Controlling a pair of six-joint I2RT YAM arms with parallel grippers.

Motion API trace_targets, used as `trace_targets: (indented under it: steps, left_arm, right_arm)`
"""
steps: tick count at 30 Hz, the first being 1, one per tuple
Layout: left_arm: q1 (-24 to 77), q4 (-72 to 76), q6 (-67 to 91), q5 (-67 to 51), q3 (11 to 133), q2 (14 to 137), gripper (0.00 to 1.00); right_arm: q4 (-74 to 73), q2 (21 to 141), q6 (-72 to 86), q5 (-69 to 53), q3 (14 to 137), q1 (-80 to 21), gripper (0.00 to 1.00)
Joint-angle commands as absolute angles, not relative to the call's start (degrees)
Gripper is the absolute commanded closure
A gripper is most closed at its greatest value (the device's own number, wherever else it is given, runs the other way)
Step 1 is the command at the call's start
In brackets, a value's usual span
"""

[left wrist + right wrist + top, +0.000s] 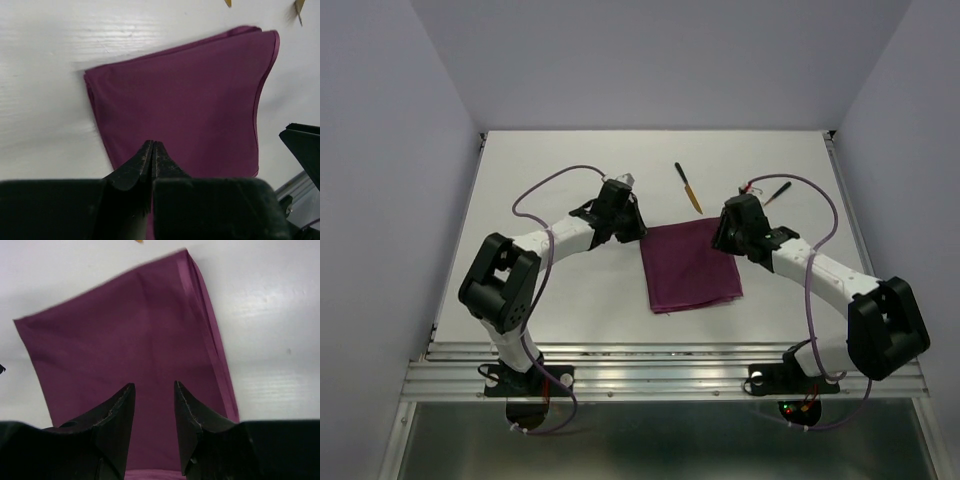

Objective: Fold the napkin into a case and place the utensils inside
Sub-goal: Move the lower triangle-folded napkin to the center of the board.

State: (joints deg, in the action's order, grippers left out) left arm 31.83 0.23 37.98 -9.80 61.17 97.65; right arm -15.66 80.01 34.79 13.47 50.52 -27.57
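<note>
1. Flat white table [550, 170] w/ faint grain; plain pale lavender walls [650, 60] on three sides.
2. Magenta-purple napkin [692, 268]: thin cloth w/ slight sheen, folded to a rough rectangle, hemmed edges stacked in layers. Flat at table centre, betw. both arms.
3. L gripper [152, 146]: black tapered fingers, tips all but touching, thin slit only. Over napkin's edge; cloth not nipped.
4. R gripper [154, 387]: black curved fingers apart w/ clear gap, nothing held. Over napkin's opp. edge.
5. Slender knife [688, 187], black handle, gold blade, just beyond napkin's far edge. Second piece [776, 191] near R gripper, far side.
</note>
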Motion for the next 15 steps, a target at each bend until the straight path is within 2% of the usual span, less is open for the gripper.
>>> trace_targets:
  steps: [1,6,10,15]
  left_arm:
    - [33.13,-0.44,37.70,-13.62,62.14,100.27,0.90]
    - [33.22,1.14,37.79,-13.98,61.35,105.11,0.93]
    - [32.78,0.70,37.79,-12.83,60.47,106.52,0.93]
    - [30.85,0.09,37.62,-10.99,59.24,106.35,0.94]
  right_arm:
    - [-20.30,73.31,36.21,12.22,45.63,-26.81,0.58]
    - [-21.01,72.15,37.09,10.29,41.58,-26.19,0.62]
    - [-20.74,76.19,35.78,8.53,40.78,-26.19,0.68]
    - [-17.41,81.64,32.96,4.58,40.96,-26.19,0.72]
